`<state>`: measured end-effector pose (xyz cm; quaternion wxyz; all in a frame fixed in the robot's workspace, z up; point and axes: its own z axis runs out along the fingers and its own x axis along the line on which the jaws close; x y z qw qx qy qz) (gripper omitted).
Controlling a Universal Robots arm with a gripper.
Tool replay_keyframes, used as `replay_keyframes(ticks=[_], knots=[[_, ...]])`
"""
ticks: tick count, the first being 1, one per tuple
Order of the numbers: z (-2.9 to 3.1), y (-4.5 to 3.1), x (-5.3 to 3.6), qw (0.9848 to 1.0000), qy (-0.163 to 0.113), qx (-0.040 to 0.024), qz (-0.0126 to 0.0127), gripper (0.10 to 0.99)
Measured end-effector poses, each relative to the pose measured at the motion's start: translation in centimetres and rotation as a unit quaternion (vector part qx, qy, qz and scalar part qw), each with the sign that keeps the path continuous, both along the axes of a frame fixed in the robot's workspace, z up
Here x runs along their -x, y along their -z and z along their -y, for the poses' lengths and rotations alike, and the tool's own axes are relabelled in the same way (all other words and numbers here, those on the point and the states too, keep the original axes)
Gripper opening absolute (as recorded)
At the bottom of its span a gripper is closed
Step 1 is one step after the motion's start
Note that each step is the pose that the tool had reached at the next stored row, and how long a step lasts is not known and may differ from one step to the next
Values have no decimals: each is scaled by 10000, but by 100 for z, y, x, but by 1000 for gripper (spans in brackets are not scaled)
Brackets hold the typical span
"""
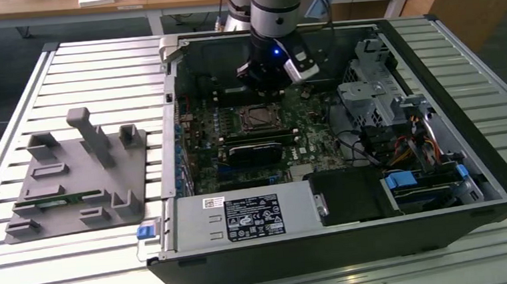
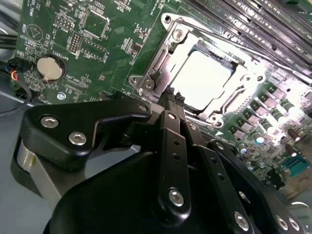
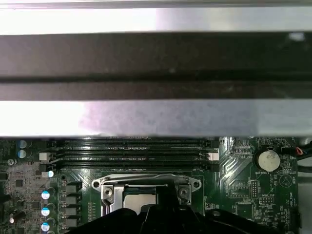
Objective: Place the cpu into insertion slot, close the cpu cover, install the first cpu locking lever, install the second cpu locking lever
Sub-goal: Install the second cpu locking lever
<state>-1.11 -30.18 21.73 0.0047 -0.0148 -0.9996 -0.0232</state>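
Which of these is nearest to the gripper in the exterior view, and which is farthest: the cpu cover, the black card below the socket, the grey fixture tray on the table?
1. The cpu cover, just below the gripper.
2. The black card, further down the board.
3. The grey fixture tray, outside the case, at the exterior view's left.

Exterior view: high and set back, angled down into the open computer case (image 1: 329, 197) on a slatted table (image 1: 96, 66), arm (image 1: 272, 20) entering from the far side. Second wrist view: very close, just behind the gripper (image 2: 173, 97), aimed steeply down at the circuit board (image 2: 112, 44) beside the socket (image 2: 200, 78). First wrist view: also close to the socket (image 3: 146, 192), facing across the memory slots (image 3: 131, 151) toward the case wall (image 3: 156, 63). Shared by both wrist views: socket and round battery (image 2: 50, 68) (image 3: 267, 159).
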Motion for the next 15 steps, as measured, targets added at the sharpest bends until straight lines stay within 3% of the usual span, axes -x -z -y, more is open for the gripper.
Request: replay_keyframes(ticks=[5, 8, 15], knots=[[1, -161, 0, 10000, -1, 1, 0, 106], [20, -179, -1, 10000, -1, -1, 2, 106], [232, -179, 0, 10000, -1, -1, 2, 106]])
